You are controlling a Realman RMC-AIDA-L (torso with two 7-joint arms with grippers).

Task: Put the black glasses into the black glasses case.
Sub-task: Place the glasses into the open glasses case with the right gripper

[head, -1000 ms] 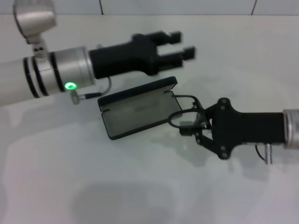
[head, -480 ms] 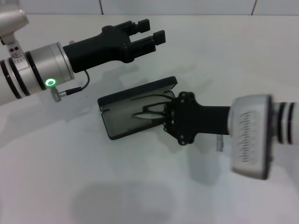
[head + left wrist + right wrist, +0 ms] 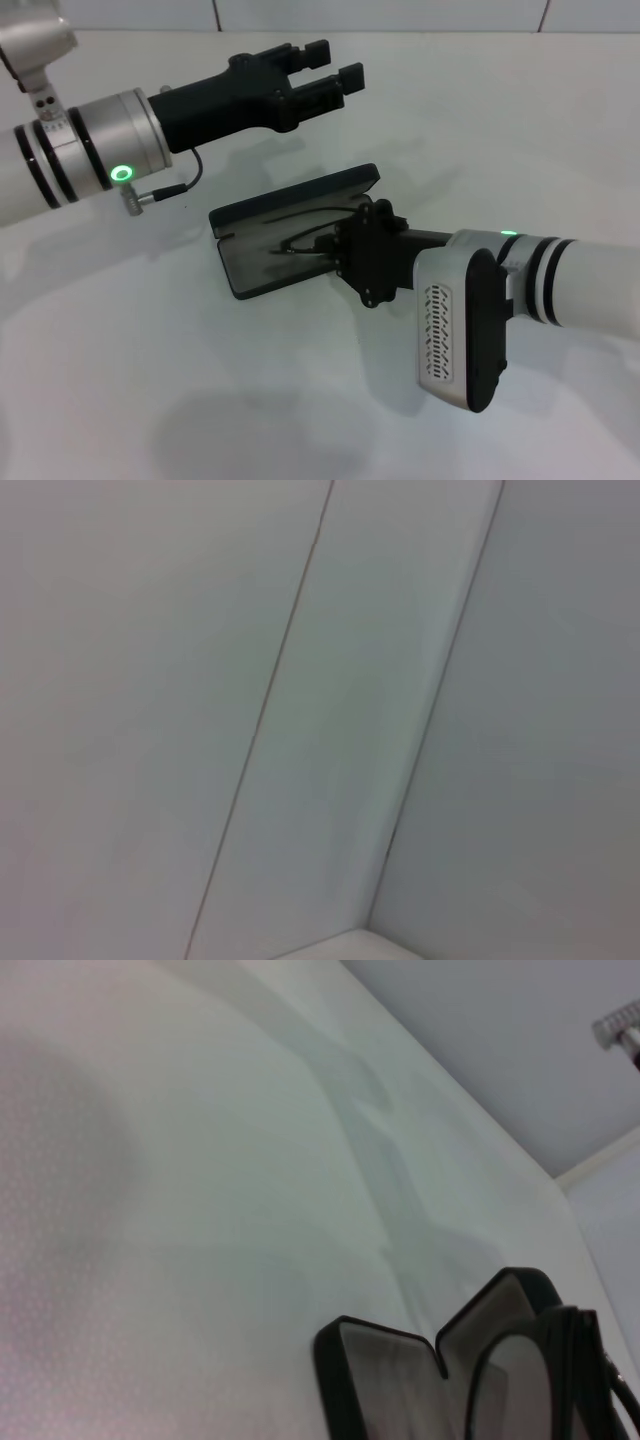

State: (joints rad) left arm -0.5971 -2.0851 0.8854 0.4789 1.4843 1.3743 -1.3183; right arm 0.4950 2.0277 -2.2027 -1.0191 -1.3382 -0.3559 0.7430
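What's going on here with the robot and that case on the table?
The right gripper is over the open black glasses case, holding the black glasses above its grey-lined tray, not yet released. The left gripper hangs open and empty beyond the case, holding nothing.

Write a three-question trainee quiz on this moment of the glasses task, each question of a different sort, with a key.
1. True or false: the glasses case lies open on the table.
2. Which gripper is over the open case with the glasses? A) left gripper B) right gripper
3. Fill in: the left gripper's fingers stand ____, holding nothing, above and behind the case.

Key: 1 true. 2 B; the glasses sit at its tip, over the case's lining, while the fingers themselves are hidden. 3 open.
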